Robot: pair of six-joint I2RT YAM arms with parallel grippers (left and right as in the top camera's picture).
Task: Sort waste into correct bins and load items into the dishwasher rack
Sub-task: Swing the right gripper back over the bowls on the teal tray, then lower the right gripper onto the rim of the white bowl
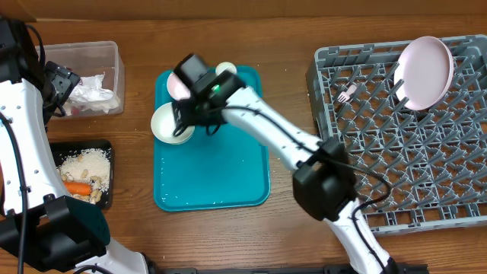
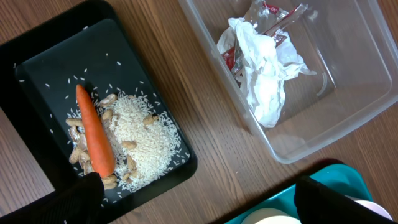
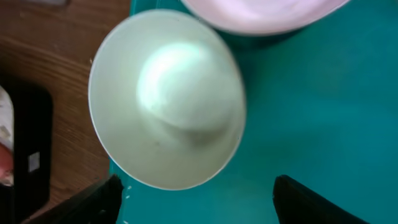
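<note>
While its jaws are empty and closing, the right tool (image 3: 198, 182) is hovering over a small white round bowl (image 3: 166, 99) on the teal plastic tray (image 3: 323, 112); the left tool (image 2: 198, 180), fully spread, is hanging near the clear rectangular plastic tub (image 2: 348, 124) holding crumpled white napkins (image 2: 267, 68).

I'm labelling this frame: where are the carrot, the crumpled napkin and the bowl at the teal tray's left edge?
carrot (image 2: 94, 134), left wrist view, middle of its orange body.
crumpled napkin (image 2: 264, 71), left wrist view, centre of the wad.
bowl (image 3: 166, 99), right wrist view, its bright centre.
</note>
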